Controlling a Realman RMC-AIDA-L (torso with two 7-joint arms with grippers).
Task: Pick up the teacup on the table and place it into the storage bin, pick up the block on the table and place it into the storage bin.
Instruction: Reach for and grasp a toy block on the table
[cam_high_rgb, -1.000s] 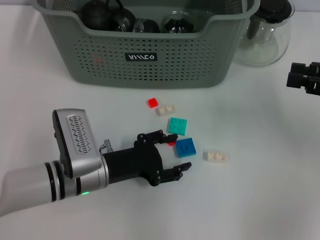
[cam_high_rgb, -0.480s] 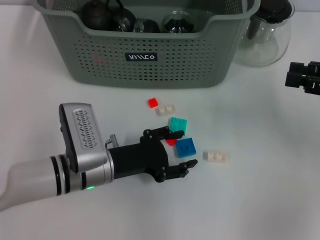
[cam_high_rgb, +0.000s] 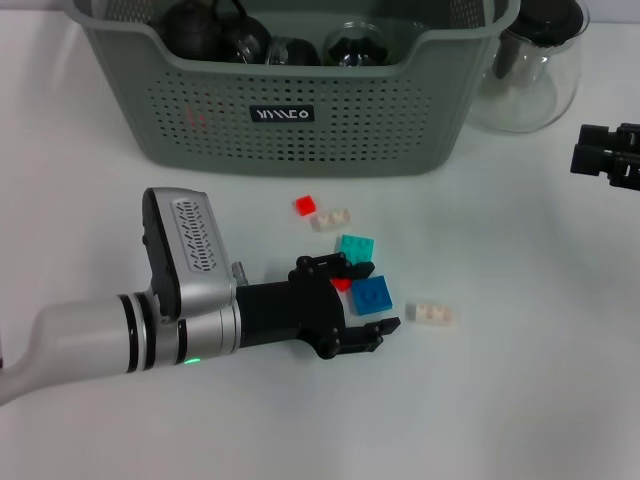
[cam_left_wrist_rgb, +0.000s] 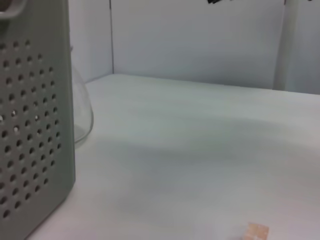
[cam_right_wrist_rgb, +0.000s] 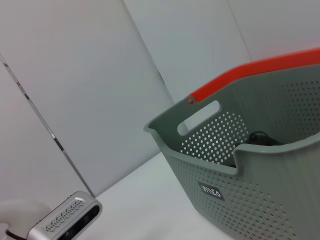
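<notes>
Several small blocks lie on the white table in front of the storage bin (cam_high_rgb: 300, 110). My left gripper (cam_high_rgb: 377, 297) is low over the table and open, its fingers straddling a blue block (cam_high_rgb: 371, 295). A teal block (cam_high_rgb: 356, 248) sits just beyond the far finger, and a small red piece (cam_high_rgb: 342, 285) shows beside it. No teacup shows on the table; dark round vessels (cam_high_rgb: 200, 25) lie inside the bin. My right gripper (cam_high_rgb: 606, 157) hangs at the right edge, away from the blocks. The right wrist view shows the bin (cam_right_wrist_rgb: 260, 165) from its side.
A red block (cam_high_rgb: 305, 205) and a white block (cam_high_rgb: 331, 219) lie nearer the bin, another white block (cam_high_rgb: 431, 313) to the right of the blue one. A glass pitcher (cam_high_rgb: 525, 70) stands at the bin's right end. The left wrist view shows the bin wall (cam_left_wrist_rgb: 30, 125) and the pitcher (cam_left_wrist_rgb: 82, 115).
My left arm has slid to the right across the table, bringing its open fingers from beside the blue block to either side of it. The right arm has not moved.
</notes>
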